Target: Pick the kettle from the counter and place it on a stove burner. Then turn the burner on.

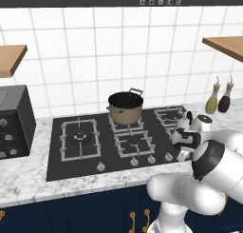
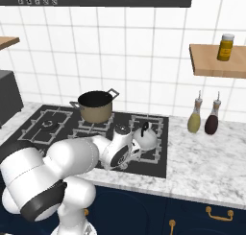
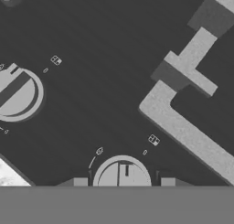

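Observation:
The small silvery kettle [image 1: 204, 123] [image 2: 147, 136] with its black arched handle stands upright on the front right stove burner grate [image 2: 155, 151] of the black cooktop. It is off the white marble counter [image 2: 206, 162] and nothing holds it. My gripper [image 1: 182, 155] [image 2: 123, 165] [image 3: 123, 182] points down at the cooktop's front edge, just in front of the kettle. It is open, its fingertips [image 3: 80, 182] flanking a round control knob [image 3: 122, 173] with a gap on each side. A second knob [image 3: 18, 93] lies further along, and a grate bar [image 3: 187, 77] crosses the hand view.
A tan black-rimmed pot [image 1: 126, 108] [image 2: 96, 107] sits on a rear middle burner. Two slim bottles [image 1: 212, 102] [image 2: 194, 120] stand on the counter right of the cooktop. A dark appliance [image 1: 14, 122] stands at the left. A wall shelf [image 2: 216, 61] carries a jar [image 2: 224, 47].

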